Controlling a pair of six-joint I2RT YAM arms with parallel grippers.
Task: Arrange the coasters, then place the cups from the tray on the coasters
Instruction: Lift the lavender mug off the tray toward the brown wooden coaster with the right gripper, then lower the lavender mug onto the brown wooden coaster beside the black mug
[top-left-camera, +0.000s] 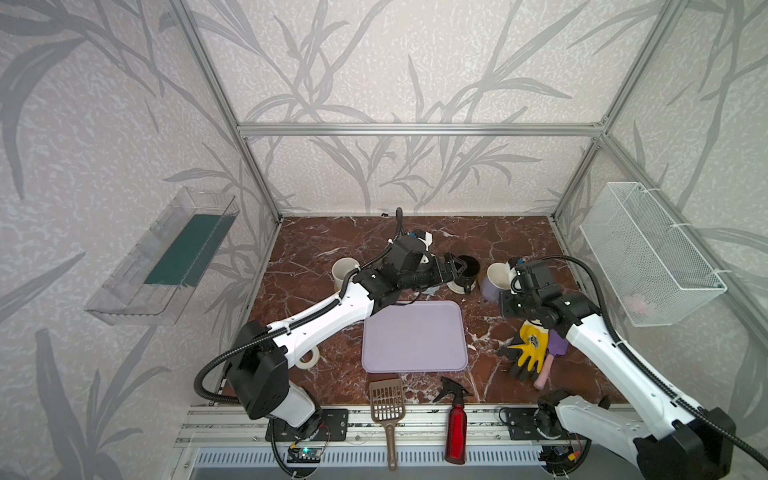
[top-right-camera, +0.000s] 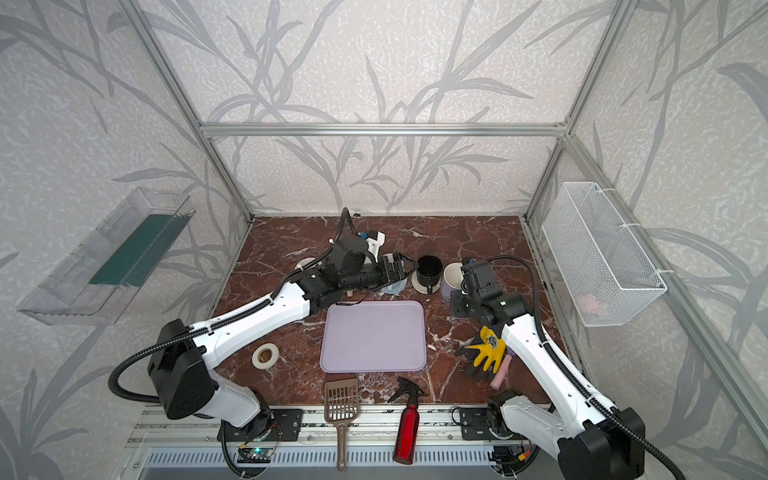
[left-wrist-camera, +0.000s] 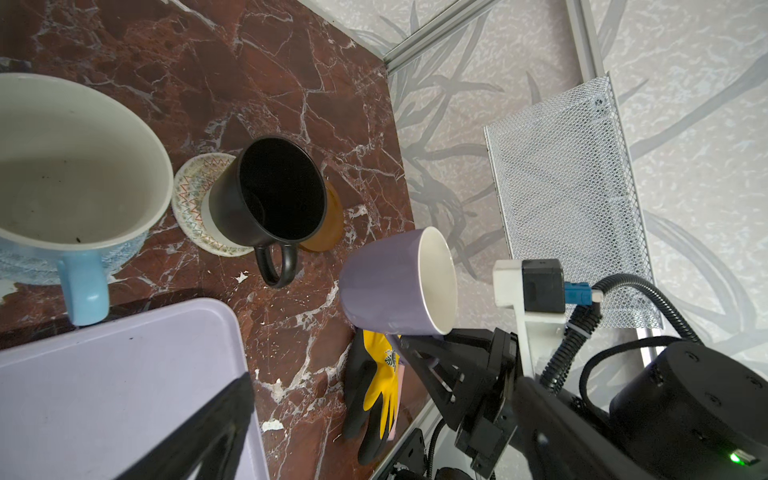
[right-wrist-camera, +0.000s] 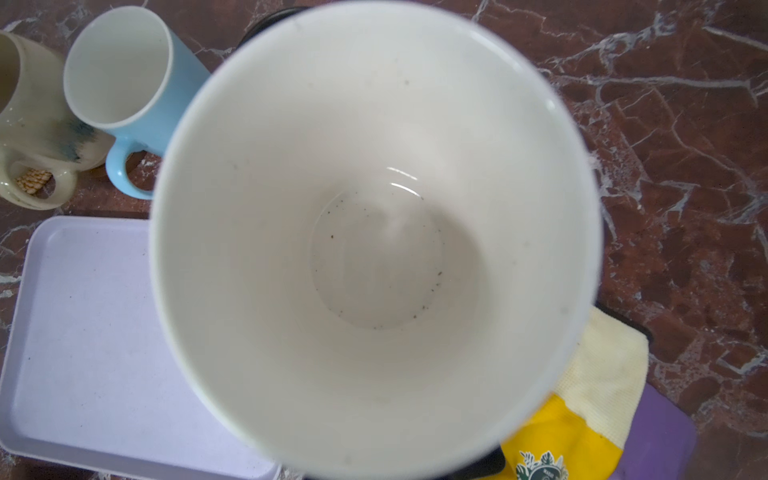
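Observation:
The lavender tray (top-left-camera: 413, 336) (left-wrist-camera: 104, 395) lies empty mid-table. Behind it, the black cup (top-left-camera: 467, 268) (left-wrist-camera: 270, 195) stands on a cream coaster (left-wrist-camera: 195, 203), with an amber coaster (left-wrist-camera: 332, 220) bare beside it. My left gripper (top-left-camera: 455, 266) (left-wrist-camera: 384, 382) is open, just left of the black cup, holding nothing. The light-blue cup (left-wrist-camera: 79, 187) (right-wrist-camera: 124, 83) sits on a blue rope coaster (left-wrist-camera: 25, 262). The beige cup (top-left-camera: 345, 272) (right-wrist-camera: 33, 124) stands far left. My right gripper (top-left-camera: 509, 286) is shut on the lavender cup (top-left-camera: 494, 282) (left-wrist-camera: 395, 286), tilted above the table; its white inside (right-wrist-camera: 374, 228) hides the jaws.
Yellow-black gloves (top-left-camera: 530, 345) lie under the right arm. A tape roll (top-right-camera: 265, 356), brown scoop (top-left-camera: 386, 403) and red spray bottle (top-left-camera: 456, 428) sit along the front. A wire basket (top-left-camera: 648, 253) hangs on the right wall, a clear shelf (top-left-camera: 162, 257) on the left.

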